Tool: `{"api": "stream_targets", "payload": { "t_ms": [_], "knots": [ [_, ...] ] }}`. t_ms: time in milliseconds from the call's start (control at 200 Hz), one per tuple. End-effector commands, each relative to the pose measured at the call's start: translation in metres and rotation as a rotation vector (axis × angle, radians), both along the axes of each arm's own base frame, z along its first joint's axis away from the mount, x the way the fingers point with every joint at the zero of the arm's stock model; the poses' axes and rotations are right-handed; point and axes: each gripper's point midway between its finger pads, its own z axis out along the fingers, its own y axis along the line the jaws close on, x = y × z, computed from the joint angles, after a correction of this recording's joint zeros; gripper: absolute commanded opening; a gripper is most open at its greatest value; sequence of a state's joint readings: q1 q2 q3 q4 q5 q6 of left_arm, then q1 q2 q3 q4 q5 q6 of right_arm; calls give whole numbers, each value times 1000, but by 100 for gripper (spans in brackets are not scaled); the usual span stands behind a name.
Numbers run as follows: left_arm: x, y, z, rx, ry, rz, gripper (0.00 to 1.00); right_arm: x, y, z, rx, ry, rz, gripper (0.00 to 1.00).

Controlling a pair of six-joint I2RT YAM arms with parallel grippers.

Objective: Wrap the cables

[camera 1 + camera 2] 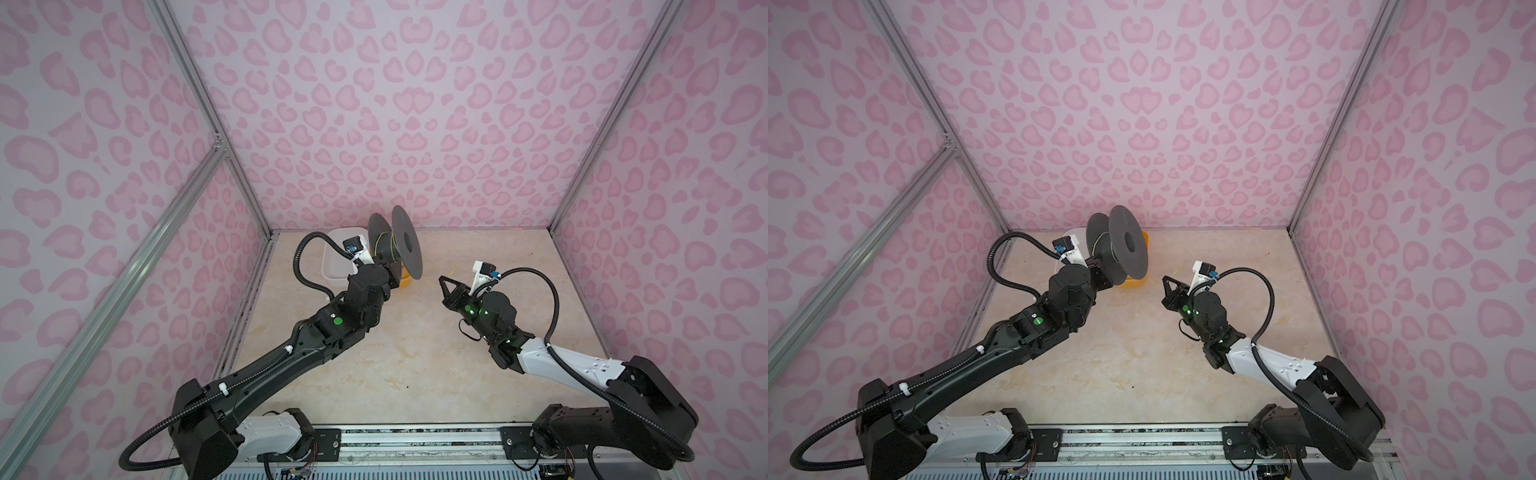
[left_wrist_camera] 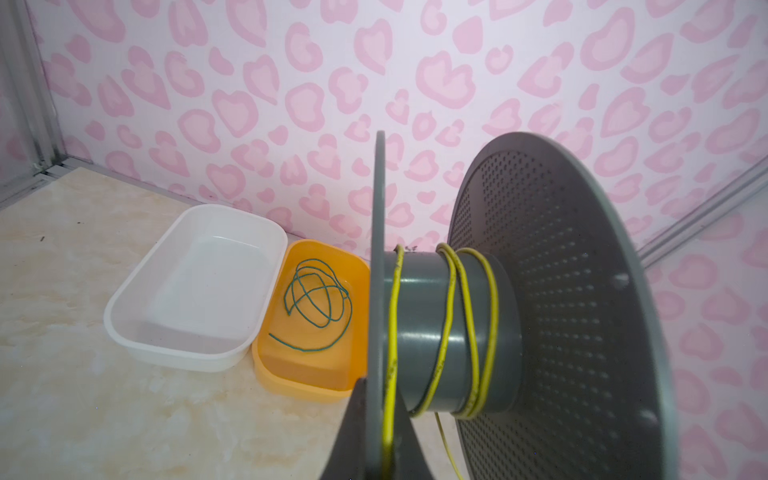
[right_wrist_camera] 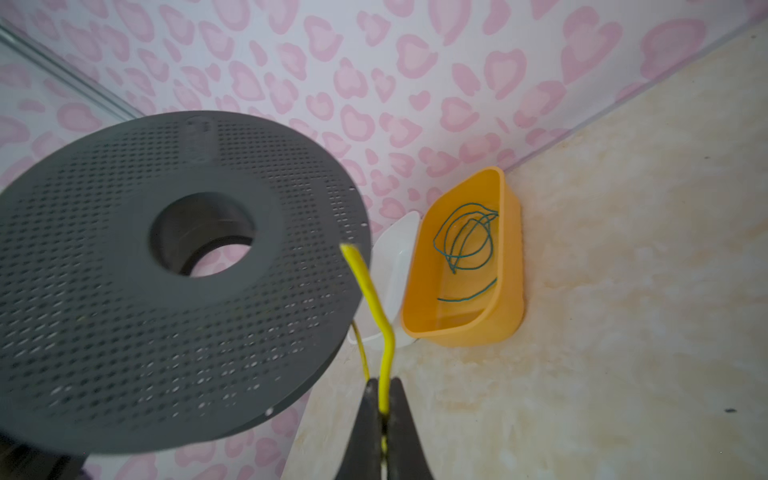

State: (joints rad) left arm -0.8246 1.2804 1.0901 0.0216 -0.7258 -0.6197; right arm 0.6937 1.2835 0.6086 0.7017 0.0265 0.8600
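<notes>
Grey plastic spool [image 1: 406,244] [image 2: 424,332] is held up in the air at the end of the left arm, above the far left-centre of the tabletop [image 1: 395,365], in front of the two tubs. In the left wrist view the left jaws are clenched on the rim of its near flange, and a strand of the yellow cable [image 2: 451,324] is caught between the jaws and that rim. The yellow cable makes several loose turns round the hub: one hard against the gripped flange, the others bunched toward the perforated outer flange. From the hub a thin length drops away toward the right arm; it shows faintly in both top views between spool and right jaws. In the right wrist view the right jaws are clenched on the yellow cable [image 3: 374,303], a short bent end sticking out past them, its tip blurred. The right jaws are near the spool, not touching it. The green cable [image 2: 318,299] [image 3: 467,294] lies in loose loops inside the orange tub [image 2: 299,386] [image 3: 465,336], untouched by either arm. The white tub [image 2: 174,353] [image 1: 332,257] sits just beside the orange one against the back wall; whether the two touch is unclear.
</notes>
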Motion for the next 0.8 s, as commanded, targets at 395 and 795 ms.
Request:
{"api": "stream_targets", "payload": {
  "t_ms": [395, 795],
  "knots": [
    [22, -27, -24, 135, 15, -42, 4, -13, 43, 86, -248, -249, 112, 0],
    [-16, -55, -57, 428, 59, -208, 4, 10, 50, 138, -348, -372, 153, 0]
  ]
}}
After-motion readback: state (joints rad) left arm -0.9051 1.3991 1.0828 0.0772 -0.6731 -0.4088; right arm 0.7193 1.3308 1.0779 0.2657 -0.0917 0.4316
